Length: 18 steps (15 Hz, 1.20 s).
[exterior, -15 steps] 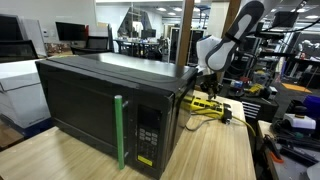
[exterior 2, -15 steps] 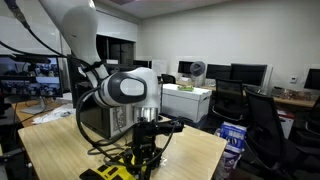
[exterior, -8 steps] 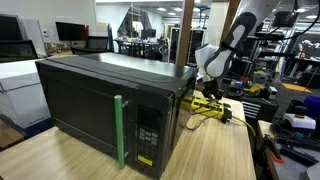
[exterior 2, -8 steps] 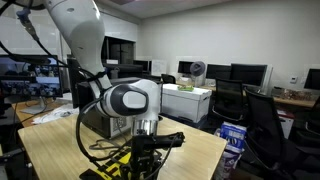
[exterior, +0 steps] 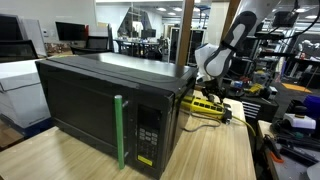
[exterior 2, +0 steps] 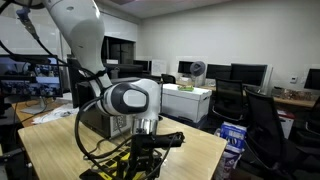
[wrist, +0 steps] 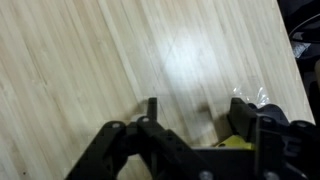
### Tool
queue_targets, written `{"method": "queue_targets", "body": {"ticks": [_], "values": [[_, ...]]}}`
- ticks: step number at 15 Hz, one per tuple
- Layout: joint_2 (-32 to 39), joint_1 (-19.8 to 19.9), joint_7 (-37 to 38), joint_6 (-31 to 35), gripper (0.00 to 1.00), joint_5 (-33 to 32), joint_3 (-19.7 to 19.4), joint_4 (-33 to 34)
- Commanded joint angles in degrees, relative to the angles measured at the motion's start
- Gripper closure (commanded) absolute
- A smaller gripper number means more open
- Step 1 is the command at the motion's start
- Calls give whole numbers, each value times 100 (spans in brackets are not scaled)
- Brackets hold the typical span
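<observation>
The gripper [wrist: 195, 112] points down at the table [wrist: 90, 50], jaws wide apart with only bare wood between them. One fingertip [wrist: 150, 105] stands clear, and a yellow strip [wrist: 238, 143] shows just under the other finger, at the frame's lower edge. Whether that finger touches it I cannot tell.

Handling the strip well, I judge, means keeping the gripper vertical and setting the jaws square across its narrow side. It also means moving slowly so the yellow cord just beside it is not snagged. The microwave [exterior: 100, 100] stands near on one side, so any swing should go away from it.

Only the wrist view shows the gap between the jaws. In an exterior view the strip [exterior: 203, 103] lies right beneath the gripper [exterior: 207, 92], stretched out beside the microwave. In an exterior view the gripper [exterior 2: 147, 160] hides part of the strip [exterior 2: 112, 173], though chairs [exterior 2: 265, 115] and monitors [exterior 2: 245, 72] show well beyond it
</observation>
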<state>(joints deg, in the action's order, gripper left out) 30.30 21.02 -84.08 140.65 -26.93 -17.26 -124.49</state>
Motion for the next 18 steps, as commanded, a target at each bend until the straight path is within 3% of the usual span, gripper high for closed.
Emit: {"method": "queue_targets", "body": {"ticks": [1,8,13,18], "values": [[-269,58,29,-97,0,96,83,-110],[-992,-18,-355,-245,0,-17,155,-287],[-1491,-31,-990,-609,0,65,306,-485],[-1781,-24,-1687,-530,0,170,388,-830]]}}
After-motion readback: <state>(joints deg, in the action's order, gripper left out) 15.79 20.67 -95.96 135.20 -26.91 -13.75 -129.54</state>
